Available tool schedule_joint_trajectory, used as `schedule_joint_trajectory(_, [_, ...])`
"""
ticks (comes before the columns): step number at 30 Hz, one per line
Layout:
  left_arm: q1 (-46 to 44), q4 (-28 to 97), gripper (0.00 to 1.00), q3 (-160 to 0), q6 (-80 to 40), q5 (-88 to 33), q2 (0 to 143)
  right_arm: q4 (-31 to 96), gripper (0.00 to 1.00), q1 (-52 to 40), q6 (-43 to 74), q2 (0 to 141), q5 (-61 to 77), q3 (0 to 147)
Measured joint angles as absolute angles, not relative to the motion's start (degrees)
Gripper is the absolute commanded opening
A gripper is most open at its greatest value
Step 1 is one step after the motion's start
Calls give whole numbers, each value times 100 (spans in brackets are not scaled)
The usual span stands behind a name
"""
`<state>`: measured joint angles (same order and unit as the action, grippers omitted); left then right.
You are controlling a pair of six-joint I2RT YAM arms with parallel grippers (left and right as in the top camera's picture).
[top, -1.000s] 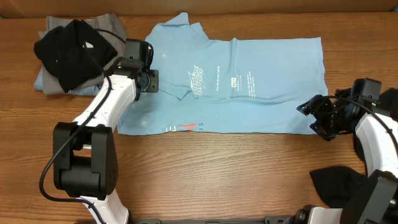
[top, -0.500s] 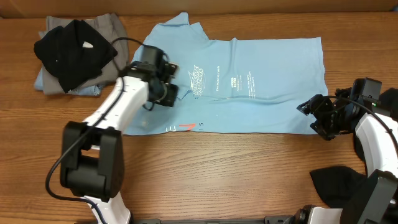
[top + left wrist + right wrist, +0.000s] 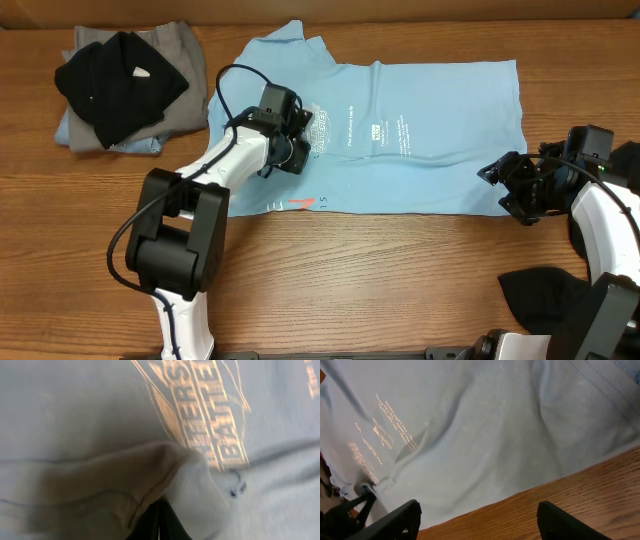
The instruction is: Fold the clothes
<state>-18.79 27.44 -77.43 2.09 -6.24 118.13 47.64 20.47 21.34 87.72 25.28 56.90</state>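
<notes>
**Two grippers at a spread sky-blue T-shirt**

Overhead: the sky-blue T-shirt [image 3: 420,140] lies flat between the hands. The left gripper [image 3: 292,152] sits on a fold by its lettering, the right gripper [image 3: 503,188] beside its hem.

Left wrist: jaws pinched together on a raised fold [image 3: 150,467], lettering [image 3: 205,415] just beyond.

Right wrist: fingers [image 3: 395,520] spread wide, empty, cloth just ahead.

The shirt looks light and limp; take it by doubled edges or corners.
</notes>
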Motion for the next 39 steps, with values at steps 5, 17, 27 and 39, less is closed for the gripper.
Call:
schedule_joint_trajectory(5, [-1876,2694,5,-7992,-167,-362,11874,4764,78,2049,2134,8772,2528,5690])
schedule_joint_trajectory(17, [-1828,2689,24,-8877,-338,421,11896,4786,78,2049,2132,8772,2530,5690])
schedule_joint_trajectory(27, [-1796,4858,4,-9828,-283,432,11922,4831,78,2049,2115,8772,2462,5690])
schedule_joint_trajectory(39, [-1791,3817,4,-9559,1,-130,12814,4807,78,2049,2110,8772,2456,5693])
